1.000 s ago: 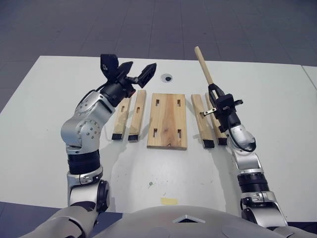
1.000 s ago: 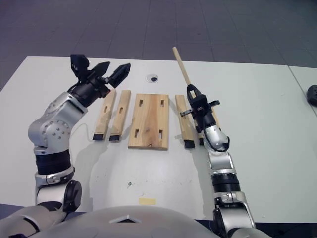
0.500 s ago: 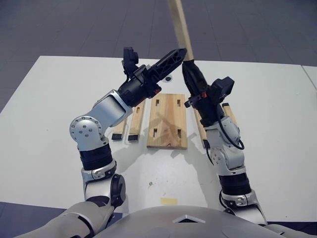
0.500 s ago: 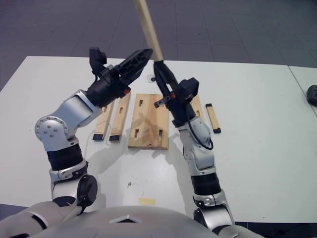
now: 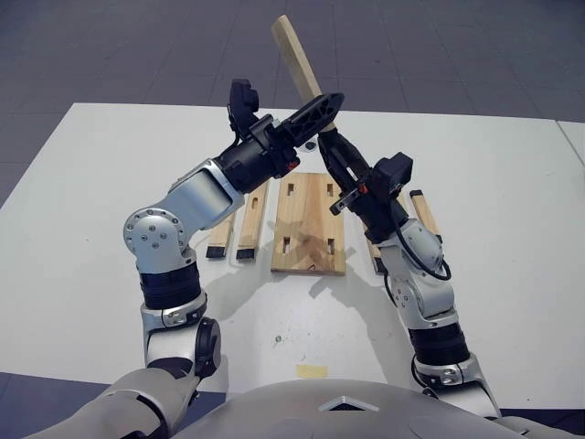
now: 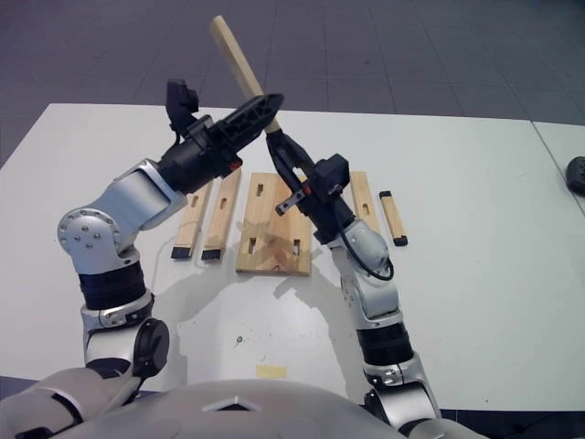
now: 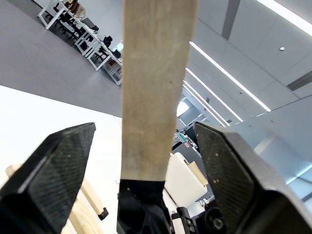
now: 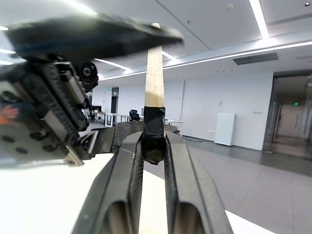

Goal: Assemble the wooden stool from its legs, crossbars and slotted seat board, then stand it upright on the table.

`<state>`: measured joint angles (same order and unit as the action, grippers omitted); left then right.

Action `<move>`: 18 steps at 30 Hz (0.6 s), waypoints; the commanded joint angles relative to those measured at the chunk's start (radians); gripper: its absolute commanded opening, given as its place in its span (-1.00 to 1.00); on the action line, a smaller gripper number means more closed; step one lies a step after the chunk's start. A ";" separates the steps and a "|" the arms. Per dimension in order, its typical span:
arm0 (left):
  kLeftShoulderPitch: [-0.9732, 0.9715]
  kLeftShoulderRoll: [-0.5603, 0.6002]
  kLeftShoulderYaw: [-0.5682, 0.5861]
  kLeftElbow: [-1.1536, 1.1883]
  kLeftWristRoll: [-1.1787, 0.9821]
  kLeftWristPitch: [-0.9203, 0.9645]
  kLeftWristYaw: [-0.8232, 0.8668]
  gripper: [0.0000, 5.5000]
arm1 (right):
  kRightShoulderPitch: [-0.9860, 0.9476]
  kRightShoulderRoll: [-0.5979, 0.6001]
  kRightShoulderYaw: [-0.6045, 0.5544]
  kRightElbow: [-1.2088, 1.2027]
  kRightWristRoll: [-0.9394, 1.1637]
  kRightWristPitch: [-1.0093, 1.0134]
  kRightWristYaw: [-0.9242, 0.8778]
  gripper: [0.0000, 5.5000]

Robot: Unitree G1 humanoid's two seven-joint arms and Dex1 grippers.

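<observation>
My right gripper (image 5: 331,146) is shut on the black-capped end of a wooden leg (image 5: 297,57), which it holds in the air above the slotted seat board (image 5: 309,233). The leg slants up and away to the left. My left gripper (image 5: 322,105) is open, its fingers (image 7: 53,170) straddling the leg (image 7: 156,87) without touching it. In the right wrist view the fingers (image 8: 129,161) clamp the leg's dark end (image 8: 153,131). Two legs (image 6: 190,219) (image 6: 222,215) lie to the left of the board. To its right lie another leg (image 6: 363,197) and a short crossbar (image 6: 393,218).
The white table (image 5: 82,183) has bare room on the left, at the far right and along the front. A yellow tape strip (image 5: 312,371) sits near the front edge. A dark object (image 6: 576,170) rests on a neighbouring table at the right.
My right arm lifted the leg off the table and carried it over the board, then tilted it lower. My left arm swung to the centre and its open fingers now straddle the leg.
</observation>
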<state>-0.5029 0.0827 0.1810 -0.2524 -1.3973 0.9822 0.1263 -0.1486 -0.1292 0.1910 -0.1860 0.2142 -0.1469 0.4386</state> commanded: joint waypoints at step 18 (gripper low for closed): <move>0.014 0.041 -0.028 0.009 0.076 -0.086 -0.019 -0.52 | -0.007 -0.001 -0.015 0.078 -0.094 -0.078 -0.023 -0.69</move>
<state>-0.4715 0.0979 0.1490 -0.2491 -1.3755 0.9256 0.1184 -0.1489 -0.1350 0.1878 -0.1268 0.1156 -0.2343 0.4257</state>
